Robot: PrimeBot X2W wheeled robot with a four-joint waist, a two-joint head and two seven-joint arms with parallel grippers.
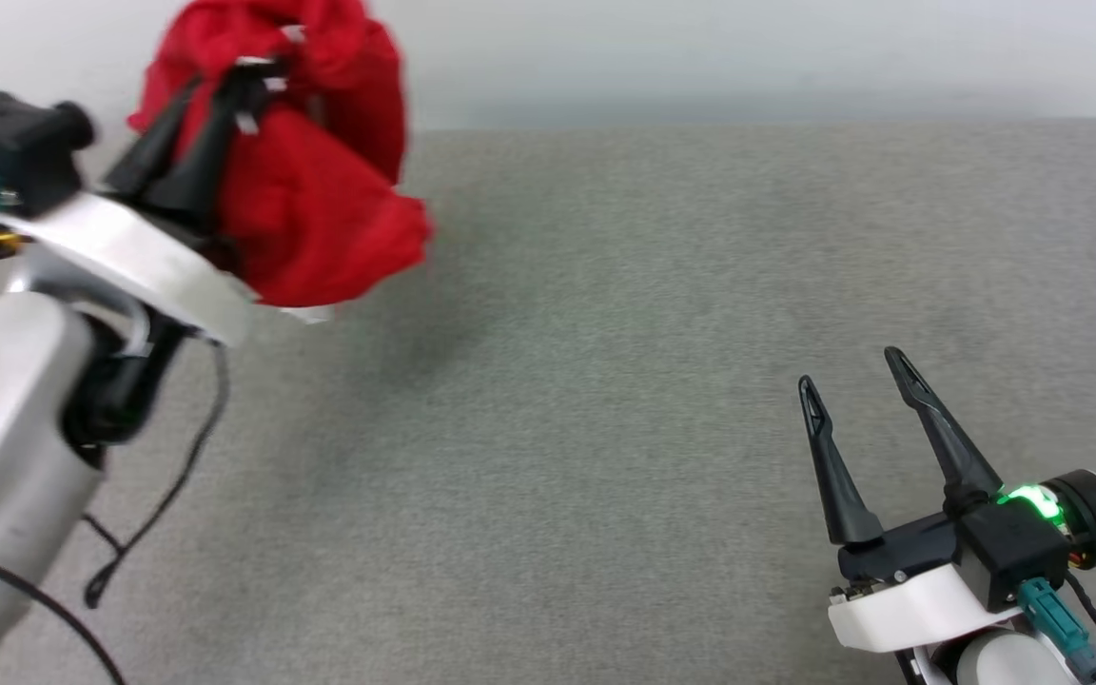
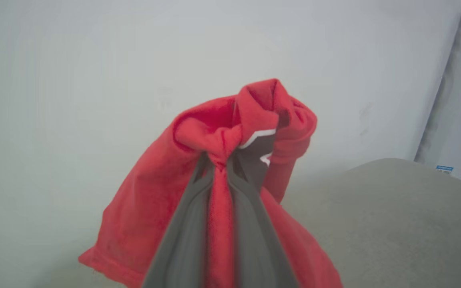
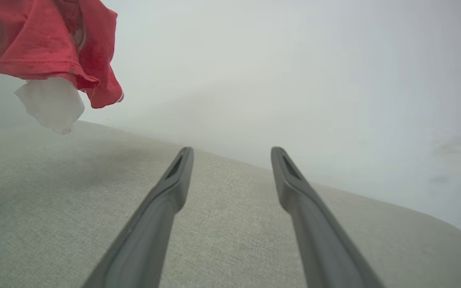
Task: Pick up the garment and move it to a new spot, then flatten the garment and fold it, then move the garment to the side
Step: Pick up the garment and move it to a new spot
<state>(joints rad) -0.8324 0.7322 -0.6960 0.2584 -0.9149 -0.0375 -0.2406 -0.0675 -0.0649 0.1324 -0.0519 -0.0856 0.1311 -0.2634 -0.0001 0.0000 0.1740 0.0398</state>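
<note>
Currently the garment (image 1: pixel 320 209) is held bunched in the air over the far left corner of the desk (image 1: pixel 605 400), pinched in the narrowly closed left end effector (image 1: pixel 253 76). Its long axis is hung downward, with a white sleeve (image 3: pixel 50 104) lowest. The right end effector (image 1: pixel 851 371) is spread wide by the near right corner. The desk is covered in grey fabric, and a pale wall (image 1: pixel 700 57) is seen beyond its far edge.

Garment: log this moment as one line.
stage: pick up and move | garment: bunched, hanging clear of the grey surface | left gripper: shut on garment | right gripper: open, empty
</note>
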